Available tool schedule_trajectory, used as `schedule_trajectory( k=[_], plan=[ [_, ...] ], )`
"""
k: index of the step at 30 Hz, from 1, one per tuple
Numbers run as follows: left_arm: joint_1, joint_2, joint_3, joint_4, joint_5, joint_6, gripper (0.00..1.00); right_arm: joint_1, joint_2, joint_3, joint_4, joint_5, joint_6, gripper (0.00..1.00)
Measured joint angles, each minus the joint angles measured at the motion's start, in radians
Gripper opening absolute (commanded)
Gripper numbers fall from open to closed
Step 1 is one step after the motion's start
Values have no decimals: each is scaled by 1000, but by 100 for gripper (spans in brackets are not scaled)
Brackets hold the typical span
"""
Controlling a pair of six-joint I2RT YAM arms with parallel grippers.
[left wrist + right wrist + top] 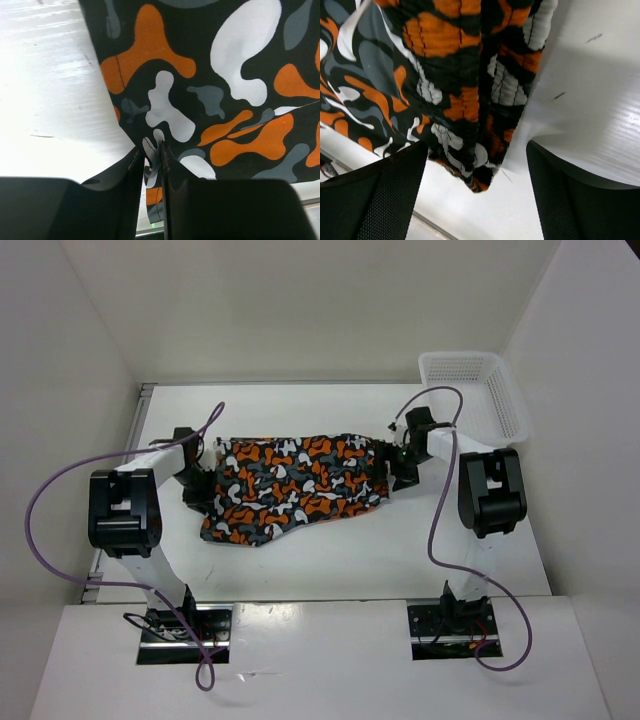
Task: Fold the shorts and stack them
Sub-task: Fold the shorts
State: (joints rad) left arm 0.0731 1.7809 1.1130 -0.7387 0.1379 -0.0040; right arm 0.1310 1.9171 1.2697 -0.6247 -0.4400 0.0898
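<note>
The left gripper (152, 156) has its fingers pressed together on a fold at the left edge of the shorts (295, 488). The right gripper (476, 150) is spread wide, with their right edge between its fingers. The shorts lie mid-table (400, 560).

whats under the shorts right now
The white table shows all around the shorts, so they seem to rest on it. The fabric covers whatever lies beneath its middle. At one edge the left pincer is shut on the cloth.
</note>
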Motion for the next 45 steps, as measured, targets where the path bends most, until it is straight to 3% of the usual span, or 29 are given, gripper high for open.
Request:
schedule_trajectory(
  k=[1,4,5,9,15,20,22,26,33,37,41,45],
  plan=[
    [1,0,2,0,-3,0,26,1,5,5,1,-7,8,83],
    [7,0,8,1,-8,0,26,14,16,9,22,-2,24,66],
    [8,0,11,1,-11,0,26,20,22,13,28,-2,32,51],
    [9,4,16,3,-22,0,28,47,51,15,60,3,67,23],
    [16,9,24,3,-29,0,28,54,53,15,70,13,97,0],
    [25,19,51,-1,-55,0,28,55,53,29,71,13,78,0],
    [32,19,84,-6,-72,0,42,55,53,40,70,13,64,0],
    [39,11,184,-9,-95,1,52,55,48,56,67,4,29,0],
    [15,2,391,-15,-43,0,52,55,-20,58,44,-2,-19,0],
    [-132,41,425,-10,2,0,52,55,-75,64,23,18,-43,0],
    [-316,188,496,34,65,0,52,55,-110,74,-6,45,-74,0],
    [-420,335,591,58,93,0,52,55,-146,75,-49,69,-112,0]
  ],
)
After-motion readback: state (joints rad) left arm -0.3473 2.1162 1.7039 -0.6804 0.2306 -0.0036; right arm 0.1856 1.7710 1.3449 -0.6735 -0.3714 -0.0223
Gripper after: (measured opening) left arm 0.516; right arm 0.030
